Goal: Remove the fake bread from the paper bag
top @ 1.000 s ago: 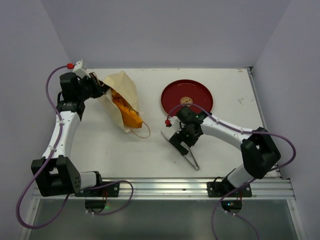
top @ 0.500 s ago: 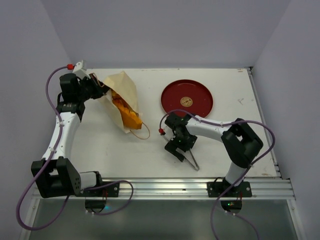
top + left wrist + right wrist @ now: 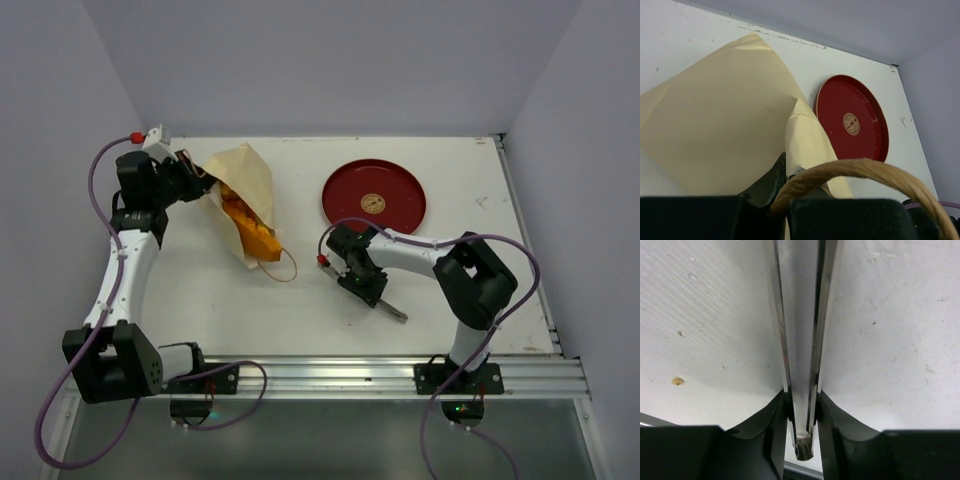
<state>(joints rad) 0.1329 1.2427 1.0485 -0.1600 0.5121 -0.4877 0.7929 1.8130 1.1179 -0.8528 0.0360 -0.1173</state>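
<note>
Top external view. Paper bag (image 3: 248,180) sits at the 10 o'clock part of the table (image 3: 200,300), tipped over, not upright. Left gripper (image 3: 200,184) is at the bag's 9 o'clock end, claw pressed together on the rim paper, pinching it. Fake bread (image 3: 250,225) is inside the bag: orange pieces show in the open mouth, along its 4 o'clock side. Single breads cannot be told apart from here. One cord handle (image 3: 281,265) loops out onto the table at the bag's 5 o'clock end.

Red plate (image 3: 400,185) lies flat at 1 o'clock, well apart from the bag. It has a small tan round mark at its centre; cannot tell if that is print or an object.

Right gripper (image 3: 372,290) is low near the table's middle, at 6 o'clock from the plate. Its claw is clamped on metal tongs (image 3: 393,310), which stick out toward 4 o'clock.

Left wrist view. Cream paper fills about a third of the frame, at its left and middle. A fold of the rim is caught beside a dark finger (image 3: 771,182). Another cord handle arches across close to the lens. The plate sits at 2 o'clock beyond the bag.

Right wrist view. Two steel tong arms run up from between the fingers (image 3: 772,440), squeezed nearly together with a narrow gap left. White table lies behind them.
</note>
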